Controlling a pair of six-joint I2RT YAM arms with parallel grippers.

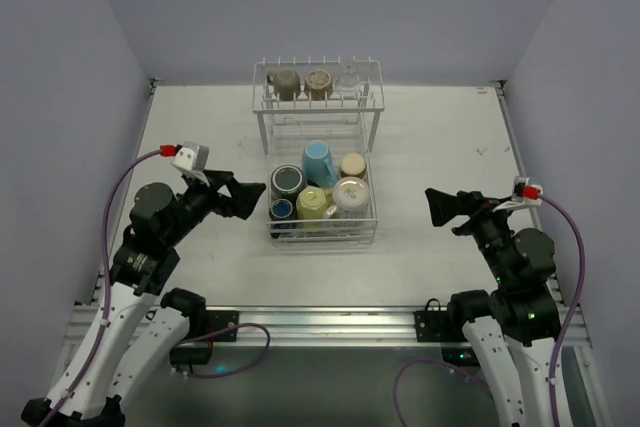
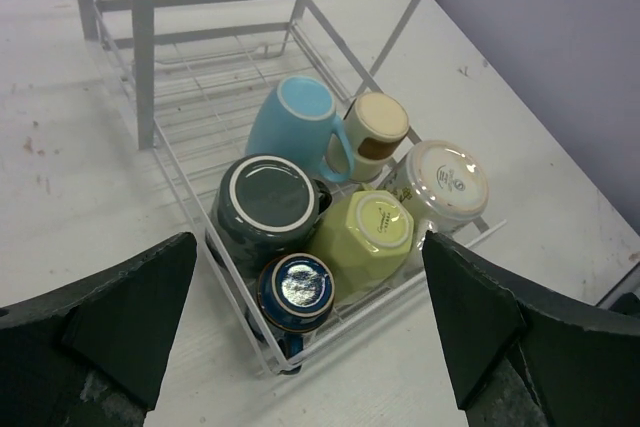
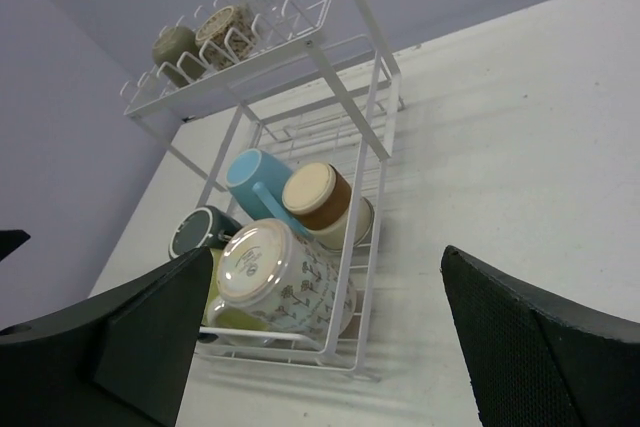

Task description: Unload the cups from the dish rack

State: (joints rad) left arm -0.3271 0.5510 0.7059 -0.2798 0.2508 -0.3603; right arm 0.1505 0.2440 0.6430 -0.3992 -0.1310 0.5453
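1. White wire two-tier dish rack point(image 1: 315, 125) mid-table; bare tabletop point(image 1: 450, 147) open either side.
2. Black left gripper point(image 1: 252, 197) splayed, empty, near rack's left edge; black right gripper point(image 1: 437, 209) likewise, well apart.
3. Six ceramic cups point(image 2: 362, 232) packed in lower basket point(image 2: 185, 197); three assorted cups point(image 3: 225, 22) on upper shelf point(image 3: 300, 47), plain from right wrist, cropped from left.

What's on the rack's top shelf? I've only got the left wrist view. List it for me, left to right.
Observer: Three, as the top camera sees them: an olive cup, a tan cup, then a clear glass.
Operator: Now give me the right gripper.
Observer: The right gripper is open and holds nothing, off to the right of the rack.
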